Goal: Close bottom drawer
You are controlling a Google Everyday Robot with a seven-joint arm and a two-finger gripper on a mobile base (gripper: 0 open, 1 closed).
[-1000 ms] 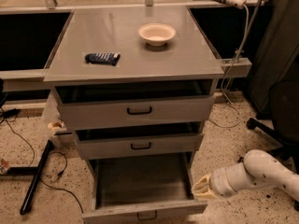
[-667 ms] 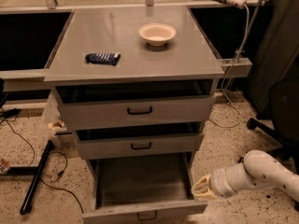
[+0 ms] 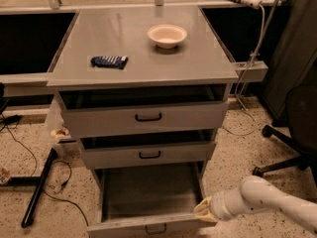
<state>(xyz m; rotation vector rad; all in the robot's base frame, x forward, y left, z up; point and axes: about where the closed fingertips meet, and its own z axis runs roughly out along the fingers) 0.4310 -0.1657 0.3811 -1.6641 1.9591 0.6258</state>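
In the camera view, my gripper [image 3: 205, 211] sits low at the right, touching or just beside the right front corner of the bottom drawer [image 3: 130, 224]. I cannot tell whether it is released or clamped on anything. My white arm [image 3: 270, 202] reaches in from the lower right edge. The bottom drawer is pulled far out, its long shallow grey tray bare, its small dark handle [image 3: 155, 229] at the lower edge. Above it, the middle drawer [image 3: 148, 154] and top drawer [image 3: 146, 117] each stand slightly ajar. On the cabinet top [image 3: 198, 63] lie a pale bowl [image 3: 167, 35] and a dark blue packet [image 3: 109, 61], well apart.
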